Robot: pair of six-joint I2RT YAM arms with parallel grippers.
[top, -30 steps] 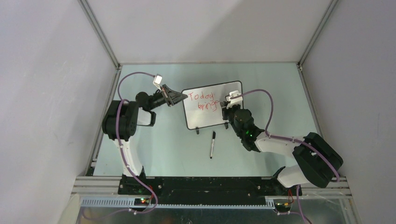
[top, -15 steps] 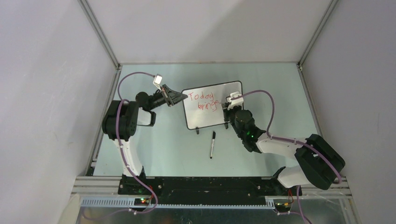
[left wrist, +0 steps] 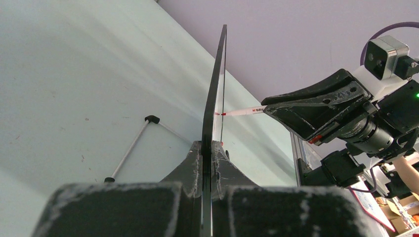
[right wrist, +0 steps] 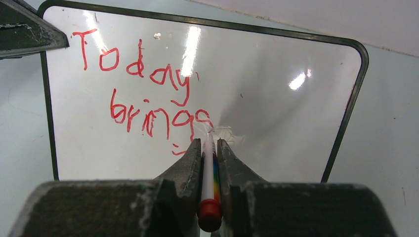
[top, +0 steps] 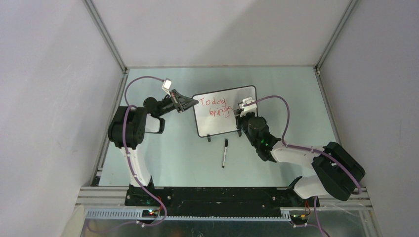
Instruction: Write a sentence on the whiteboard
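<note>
Table (top: 173, 160): whiteboard (top: 217, 126) long axis L-R, face twd near edge (sentence (right wrist: 148, 98) red).

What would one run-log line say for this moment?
left gripper: shut on whiteboard edge | right gripper: shut on red marker, tip at board | sentence: Today brings
</note>
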